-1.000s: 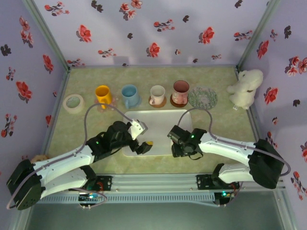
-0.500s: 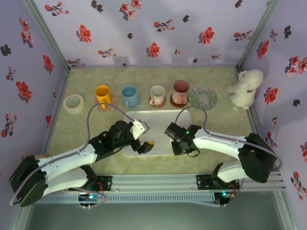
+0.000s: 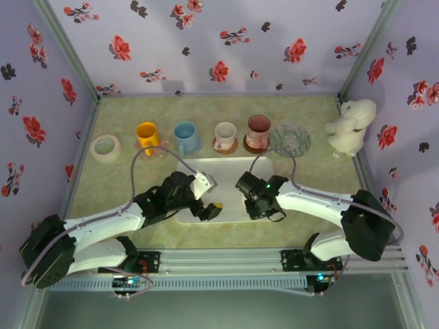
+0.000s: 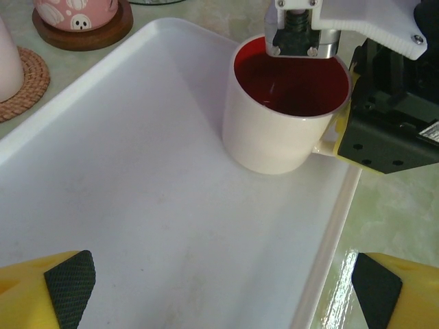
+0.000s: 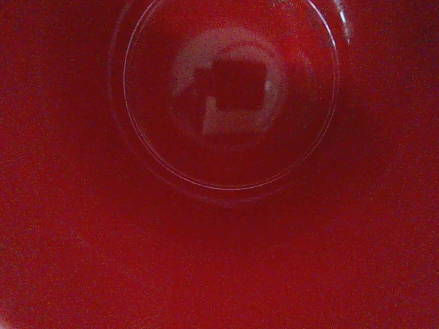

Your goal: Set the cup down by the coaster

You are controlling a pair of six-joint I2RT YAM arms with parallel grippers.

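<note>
1 white cup (image 4: 274, 137), red inside, stands on a white tray (image 4: 137, 205). The right hand (image 3: 256, 197) sits over its rim, grip unclear. The left hand (image 3: 208, 208) hovers nearby, spread wide

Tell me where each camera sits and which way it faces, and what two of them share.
Top external: above and behind the arms, looking down on the table; both arms show, left claw and right claw over the tray.
Left wrist: on the left arm, looking low across the tray at the cup; its yellow fingertips at the bottom corners.
Right wrist: on the right arm, looking straight down into the cup's red inside.
Shared: both wrists see the cup; top and left wrist, the tray.
</note>
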